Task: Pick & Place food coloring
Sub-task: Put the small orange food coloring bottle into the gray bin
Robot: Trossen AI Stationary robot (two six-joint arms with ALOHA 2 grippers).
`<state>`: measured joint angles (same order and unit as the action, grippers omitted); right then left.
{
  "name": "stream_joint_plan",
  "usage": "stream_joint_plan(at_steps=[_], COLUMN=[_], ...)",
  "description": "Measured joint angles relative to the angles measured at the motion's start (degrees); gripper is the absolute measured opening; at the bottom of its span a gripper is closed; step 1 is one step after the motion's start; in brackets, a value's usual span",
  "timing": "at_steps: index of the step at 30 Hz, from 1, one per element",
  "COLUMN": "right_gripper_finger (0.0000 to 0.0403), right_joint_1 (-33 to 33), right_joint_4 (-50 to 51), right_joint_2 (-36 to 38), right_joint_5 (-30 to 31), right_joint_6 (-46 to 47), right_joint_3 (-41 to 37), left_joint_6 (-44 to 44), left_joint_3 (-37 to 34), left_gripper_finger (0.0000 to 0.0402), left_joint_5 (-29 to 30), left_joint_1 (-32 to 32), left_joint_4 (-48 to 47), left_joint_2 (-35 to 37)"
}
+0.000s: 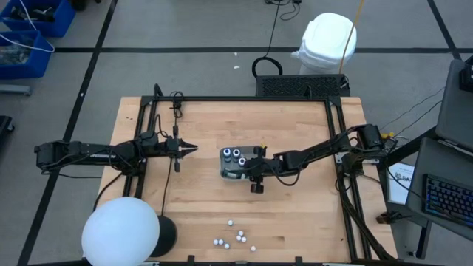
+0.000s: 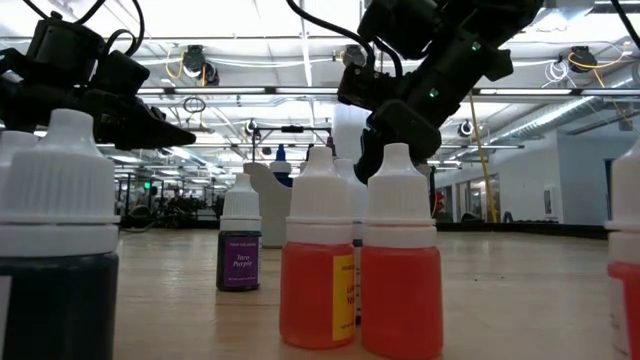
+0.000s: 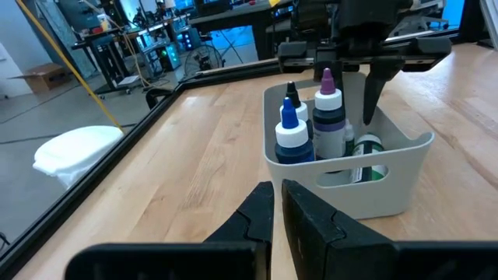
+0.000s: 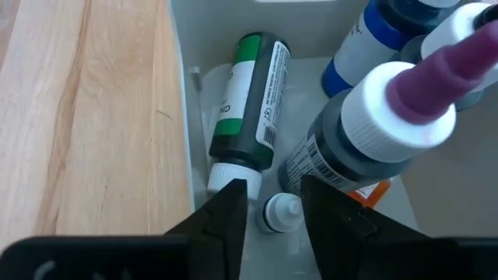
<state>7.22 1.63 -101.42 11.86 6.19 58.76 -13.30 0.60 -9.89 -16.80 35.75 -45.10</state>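
Food coloring bottles (image 1: 235, 239) stand scattered near the tabletop's (image 1: 295, 214) front edge, well apart from both arms. The right gripper (image 4: 268, 204) hangs inside the grey tray (image 3: 405, 167), jaws parted around a small white-capped bottle (image 4: 278, 211) without gripping it, beside a lying green bottle (image 4: 250, 101). The left gripper (image 3: 276, 204), jaws nearly closed and empty, waits over bare wood facing the tray.

Small white-capped food coloring bottles (image 1: 235, 238) stand scattered near the table's front edge, another among larger bottles in the tray.
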Motion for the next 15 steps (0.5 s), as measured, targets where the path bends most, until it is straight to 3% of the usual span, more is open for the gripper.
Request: stream_joint_plan(at_steps=[9, 15], right_gripper_finger=[0.0111, 0.0101], right_joint_1=[0.1, 3.3], right_joint_4=[1.3, 12.1], right_joint_2=[3.9, 9.9], right_joint_5=[0.2, 4.1], right_joint_6=[-3.1, -4.1], right_joint_3=[0.3, 6.7], left_joint_6=[0.0, 0.0], left_joint_3=[0.0, 0.0], left_gripper_finger=[0.0035, 0.0035], left_joint_5=[0.0, -0.1], left_joint_1=[0.0, 0.0], left_joint_4=[0.0, 0.0], left_joint_2=[0.0, 0.0])
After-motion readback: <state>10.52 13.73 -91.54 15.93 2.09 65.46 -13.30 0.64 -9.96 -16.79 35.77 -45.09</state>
